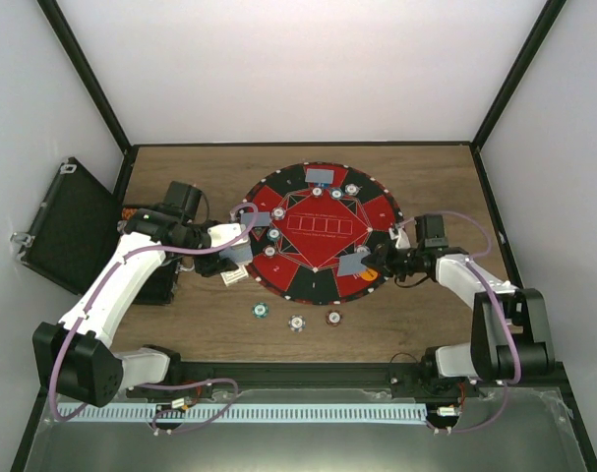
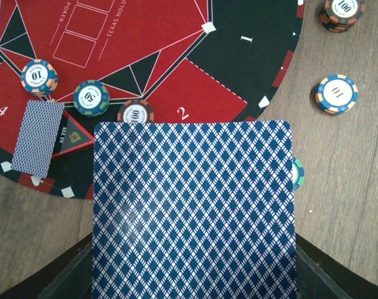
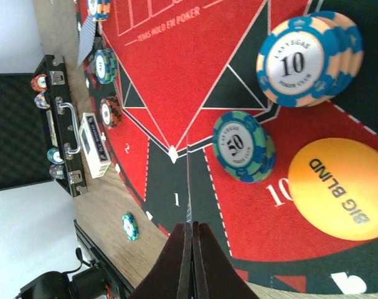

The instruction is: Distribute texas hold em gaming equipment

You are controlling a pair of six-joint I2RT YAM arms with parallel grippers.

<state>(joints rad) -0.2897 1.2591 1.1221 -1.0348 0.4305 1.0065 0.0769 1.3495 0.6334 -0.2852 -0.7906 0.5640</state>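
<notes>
A deck of cards and a single card are up off the table, one in each claw. Your left gripper (image 1: 234, 265), at the left rim of the round mat (image 1: 323, 258) in the overhead view, is gripping a diamond-backed deck of cards by its sides. In the left wrist view that deck lies flat across the lower middle of the frame and covers the fingertips. Just past its right edge a green chip (image 2: 297, 174) peeks out on the wooden table (image 2: 350, 187). Toward the upper right of that frame a lone 10 chip (image 2: 337, 93) and a 100 chip (image 2: 342, 12) sit on bare wood. At the left of the same frame a face-down card (image 2: 38, 137) lies on the mat beside the numeral 4, with a row of three chips (image 2: 91, 98) running from above it to its right. Your right gripper (image 3: 190, 233) has its fingers pressed together at the bottom centre of its wrist view. The thin pale line rising from between them looks like a card seen edge-on. Overhead, a grey card (image 1: 355, 264) sits at that claw's tip over the mat's lower right rim. On the right of the right wrist frame you have the orange Big Blind button (image 3: 338, 193), a 50 chip (image 3: 243, 146) just beside it, and a stack of 10 chips (image 3: 301, 59) above. The black case (image 1: 67, 226) stands open at the overhead frame's left edge.
</notes>
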